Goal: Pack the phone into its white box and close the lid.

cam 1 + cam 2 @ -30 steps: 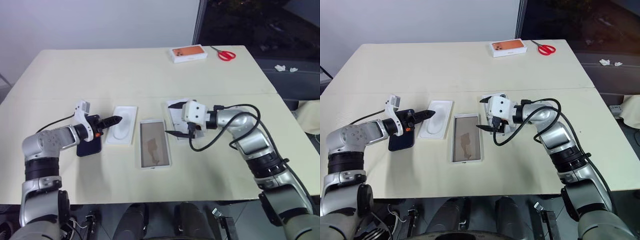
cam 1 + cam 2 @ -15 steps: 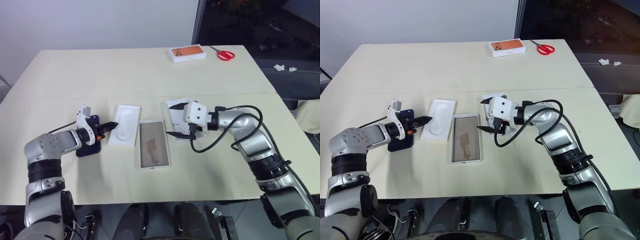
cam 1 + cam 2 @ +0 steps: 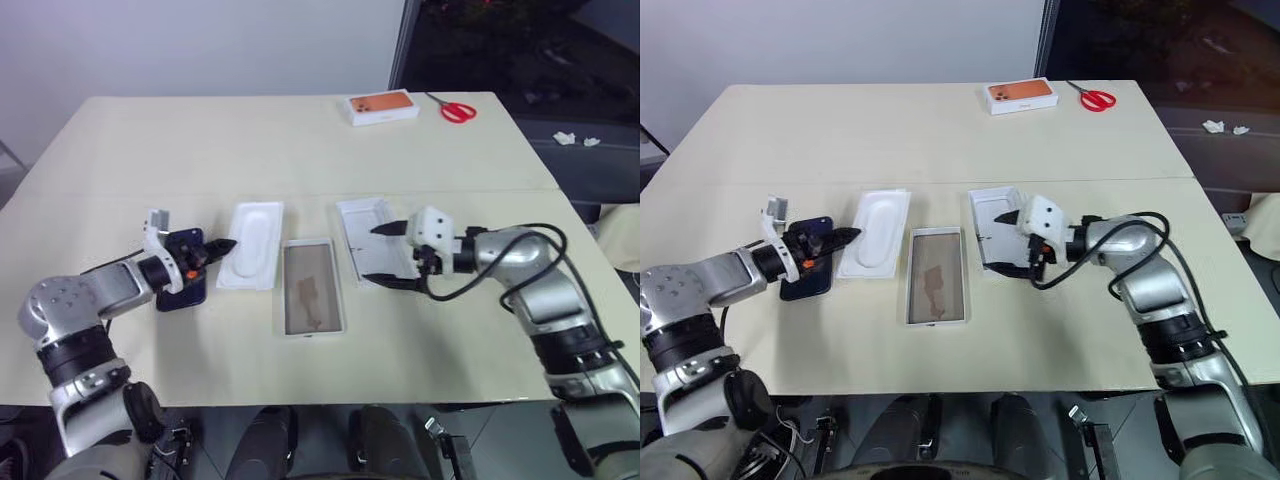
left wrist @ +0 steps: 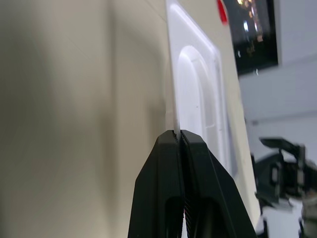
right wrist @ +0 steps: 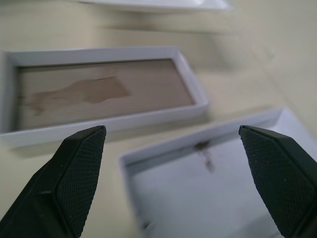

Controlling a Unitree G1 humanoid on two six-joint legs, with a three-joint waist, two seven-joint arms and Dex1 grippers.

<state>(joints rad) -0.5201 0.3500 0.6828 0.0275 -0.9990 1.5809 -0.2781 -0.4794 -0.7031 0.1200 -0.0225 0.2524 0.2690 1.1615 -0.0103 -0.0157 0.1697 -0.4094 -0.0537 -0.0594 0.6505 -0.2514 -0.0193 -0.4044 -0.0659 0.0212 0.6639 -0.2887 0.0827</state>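
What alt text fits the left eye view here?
On a cream table, the left hand, shut, pinches the edge of a white moulded insert beside the phone. The open right hand hovers over the upturned lid, with the empty white box between them.

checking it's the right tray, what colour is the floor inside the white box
Brownish, with a darker patch, inside the white box; right wrist view shows it best.

Phone: dark navy, glossy, lying flat at the worktop's left. White box: open, brownish floor exposed, lying centrally. Lid: upturned, plain white interior showing, just right of the box.
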